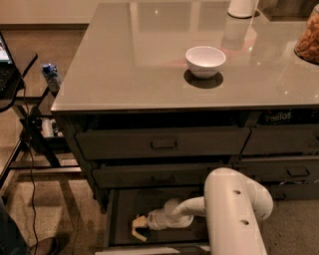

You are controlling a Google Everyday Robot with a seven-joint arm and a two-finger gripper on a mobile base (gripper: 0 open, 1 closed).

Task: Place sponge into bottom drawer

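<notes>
The bottom drawer [124,204] of the dark cabinet stands pulled open, its dark floor showing. My white arm reaches down into it from the lower right. At the drawer's left front, the gripper [140,225] sits low over the floor. A pale yellowish piece, the gripper's own fingers, shows at its tip. No green top is visible, and whether the sponge rests on the floor or is held I cannot tell.
A white bowl [205,61] sits on the grey countertop [124,64]. A white container [242,7] stands at the back and a snack jar [308,41] at the right edge. Two shut handled drawers [163,143] lie above. A side table [15,74] and cables stand left.
</notes>
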